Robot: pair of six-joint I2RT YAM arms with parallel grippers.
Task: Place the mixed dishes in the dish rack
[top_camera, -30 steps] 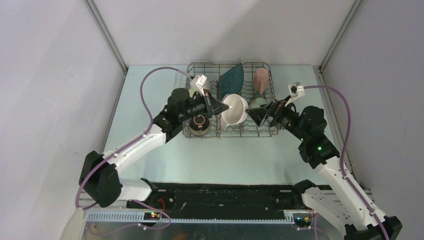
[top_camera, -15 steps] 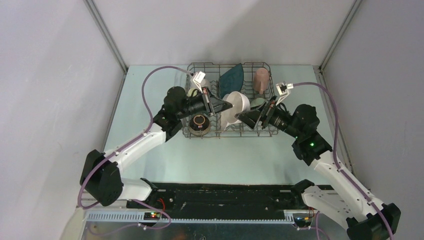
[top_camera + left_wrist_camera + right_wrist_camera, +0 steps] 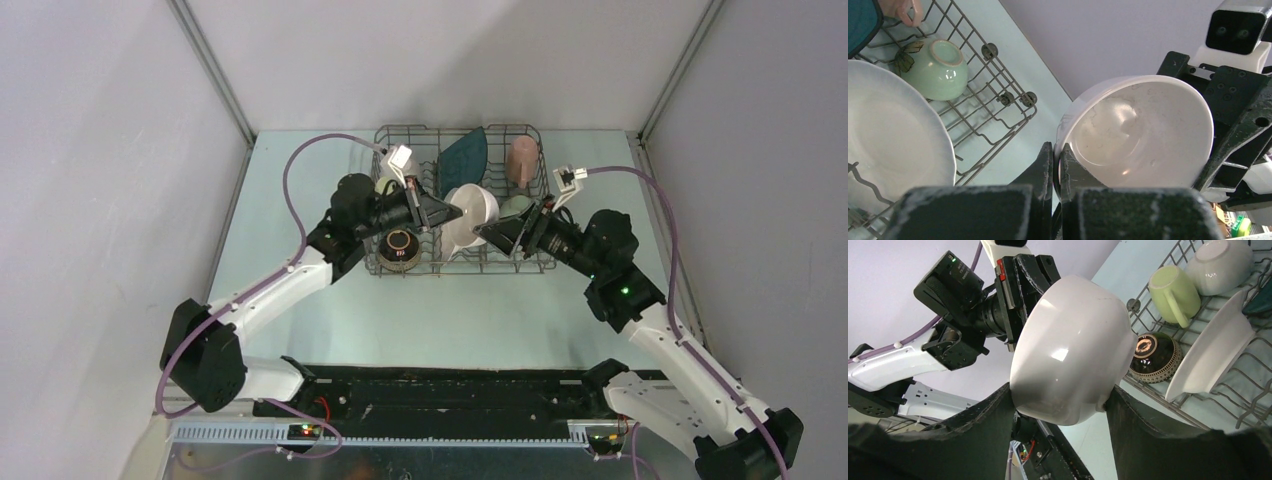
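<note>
left hand (image 3: 1055, 152) was pinched almost closed on the rim of the white bowl (image 3: 1138, 130), one finger inside and one outside. right hand (image 3: 1058, 395) was spread wide across the bowl's outer wall from the opposite side, and both fingers looked to be touching it. the bowl was tipped on its side, mouth toward the left hand, held up over the middle of the dish rack (image 3: 500, 128). the rack sat at the far edge of the table (image 3: 300, 290), about midway between the far corners.

in the rack:
- white round plate (image 3: 893, 135), leaning on edge just beside the bowl
- dark teal square plate (image 3: 463, 150), upright toward the far edge
- pink mug (image 3: 521, 160), far right of the rack
- pale green bowl (image 3: 940, 67), right side, base showing
- brown bowl (image 3: 399, 248), near left
- yellow-green mug (image 3: 1175, 292), left side, farther back
</note>
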